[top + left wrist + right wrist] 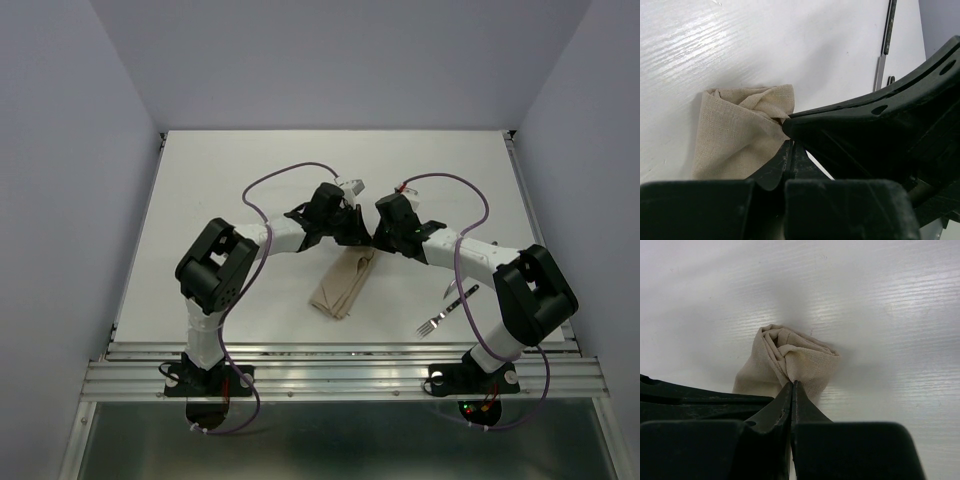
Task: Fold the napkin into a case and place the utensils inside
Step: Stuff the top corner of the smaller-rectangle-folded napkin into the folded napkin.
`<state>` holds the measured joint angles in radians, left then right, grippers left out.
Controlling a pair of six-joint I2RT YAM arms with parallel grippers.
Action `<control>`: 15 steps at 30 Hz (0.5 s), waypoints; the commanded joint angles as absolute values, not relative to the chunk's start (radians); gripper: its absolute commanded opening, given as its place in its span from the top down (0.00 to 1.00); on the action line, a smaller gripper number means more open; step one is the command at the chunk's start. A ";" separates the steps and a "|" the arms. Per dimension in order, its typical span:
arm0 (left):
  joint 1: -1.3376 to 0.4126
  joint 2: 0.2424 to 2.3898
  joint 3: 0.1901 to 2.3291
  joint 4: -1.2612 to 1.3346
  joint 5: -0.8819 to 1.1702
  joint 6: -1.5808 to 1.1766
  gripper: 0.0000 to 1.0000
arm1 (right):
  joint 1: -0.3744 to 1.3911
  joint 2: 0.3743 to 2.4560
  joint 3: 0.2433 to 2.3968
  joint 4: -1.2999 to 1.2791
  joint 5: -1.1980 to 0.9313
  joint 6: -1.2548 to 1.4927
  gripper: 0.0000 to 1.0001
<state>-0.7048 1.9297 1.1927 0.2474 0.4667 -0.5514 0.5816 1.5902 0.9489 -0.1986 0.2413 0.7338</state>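
White table (200, 200), pale walls. My left hand (790, 150) is pinched shut on the far end of the napkin (342, 285), a narrow rumpled bundle mid-table. My right hand (791, 390) pinches that same end. The case looks unfinished; the fork (440, 316) and knife (880, 72) lie to the right, not yet inside.

white arm links (288, 238), black joints (214, 266) and claws (368, 244), looping purple cables (276, 175)

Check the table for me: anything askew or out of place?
The napkin looks off: its far end is bunched and twisted where the left gripper and right gripper pinch it, not a flat fold.
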 commanded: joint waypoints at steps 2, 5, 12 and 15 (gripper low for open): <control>-0.709 1.945 1.184 0.385 0.476 -0.621 1.00 | 0.580 1.555 0.939 -0.150 0.222 0.750 0.99; -0.709 1.953 1.170 0.414 0.472 -0.647 1.00 | 0.571 1.552 0.933 -0.149 0.224 0.759 0.99; -0.707 1.939 1.121 0.445 0.445 -0.681 1.00 | 0.571 1.523 0.902 -0.143 0.227 0.821 0.99; -0.707 1.928 1.106 0.457 0.442 -0.703 1.00 | 0.571 1.516 0.888 -0.140 0.232 0.845 0.99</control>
